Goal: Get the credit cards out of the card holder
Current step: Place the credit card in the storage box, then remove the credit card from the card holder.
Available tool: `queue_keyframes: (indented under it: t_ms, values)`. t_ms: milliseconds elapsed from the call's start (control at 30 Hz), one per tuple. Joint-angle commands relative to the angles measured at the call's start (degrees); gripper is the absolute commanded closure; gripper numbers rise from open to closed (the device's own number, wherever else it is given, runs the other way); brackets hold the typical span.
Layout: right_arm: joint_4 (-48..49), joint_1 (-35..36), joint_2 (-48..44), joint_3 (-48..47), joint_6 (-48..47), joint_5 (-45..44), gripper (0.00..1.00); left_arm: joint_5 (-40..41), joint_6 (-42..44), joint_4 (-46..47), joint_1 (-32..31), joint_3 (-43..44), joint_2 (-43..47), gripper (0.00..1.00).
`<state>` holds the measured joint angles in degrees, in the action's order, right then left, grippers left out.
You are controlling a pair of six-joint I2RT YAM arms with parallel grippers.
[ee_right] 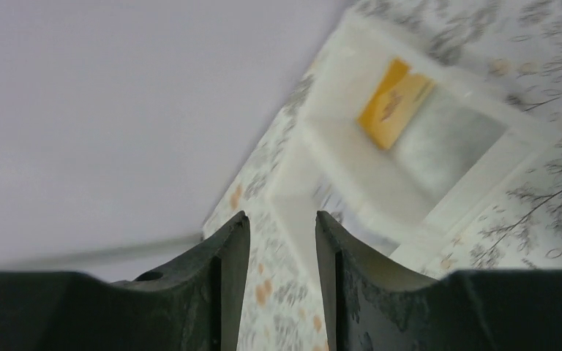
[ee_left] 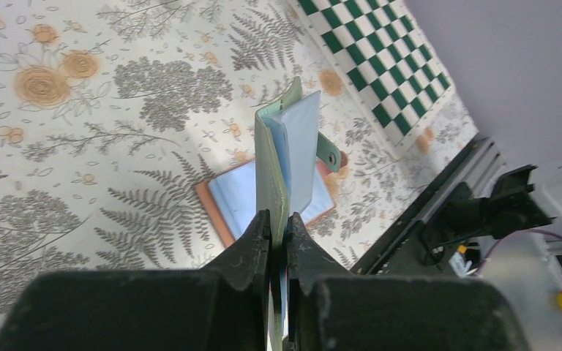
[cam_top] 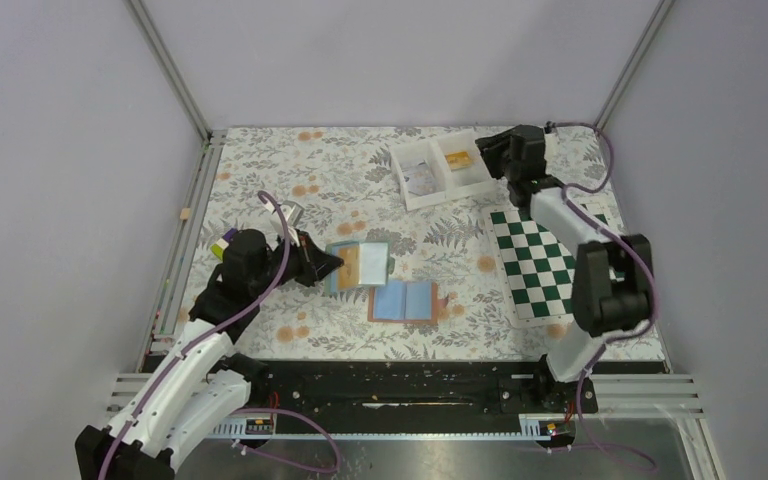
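Note:
A tan-brown card holder (cam_top: 405, 300) lies open on the floral cloth, its light-blue panels (ee_left: 238, 197) facing up. My left gripper (cam_top: 332, 265) is shut on a second booklet-like holder with a grey-green cover (ee_left: 271, 168) and holds it on edge just above the brown one, with a tan-orange panel (cam_top: 350, 262) showing. My right gripper (cam_top: 485, 150) hovers open over the white tray (cam_top: 405, 160), with nothing between its fingers (ee_right: 230, 241). In the tray lie a yellow credit card (ee_right: 394, 102) and a silvery one (cam_top: 420, 178).
A green-and-white chessboard mat (cam_top: 540, 262) covers the right side of the table and runs under the right arm. Metal frame posts and grey walls close in the back and both sides. The black rail with the arm bases runs along the near edge (cam_top: 410, 385).

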<state>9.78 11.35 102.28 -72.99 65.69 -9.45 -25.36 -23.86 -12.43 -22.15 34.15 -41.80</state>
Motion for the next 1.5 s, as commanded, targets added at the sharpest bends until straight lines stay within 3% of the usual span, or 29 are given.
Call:
queue_keyframes:
  t_ms: [0,100,233,367,533,800,1067,1233,1467]
  values:
    - [12.8,-0.1,-12.0,9.7,-10.9,24.7,0.55,-4.2,-5.6,6.8,-0.1,0.9,1.7,1.0]
    - [13.8,0.5,-19.7,16.4,-12.6,39.9,0.55,-7.5,-10.1,11.5,-0.1,0.3,1.3,1.0]
    - [15.9,2.7,-33.2,26.3,-13.8,51.4,0.56,-10.9,-16.5,19.4,-0.1,-1.4,0.3,1.0]
    - [29.4,9.2,-45.6,38.6,-6.7,53.2,0.53,-10.3,-19.9,25.7,-0.1,-3.4,-0.5,1.0]
    - [26.9,20.3,-53.0,41.2,-7.4,48.4,0.53,-11.8,-19.6,25.7,-0.2,-1.1,-3.8,1.0]
    - [33.2,24.7,-46.5,41.8,-7.2,50.0,0.55,-19.7,-25.3,34.1,-0.2,-0.5,-7.4,1.0]
    - [33.0,24.8,-40.6,39.2,-8.0,52.2,0.57,-26.1,-39.0,55.2,-0.3,-4.0,-11.3,1.0]
    - [28.1,24.8,-40.8,38.9,-11.1,50.5,0.56,-26.8,-40.3,57.1,-0.2,-4.2,-11.9,1.0]
    - [33.0,24.8,-39.8,38.2,-8.5,51.5,0.6,-27.5,-40.9,58.1,-0.5,-4.8,-12.5,1.0]
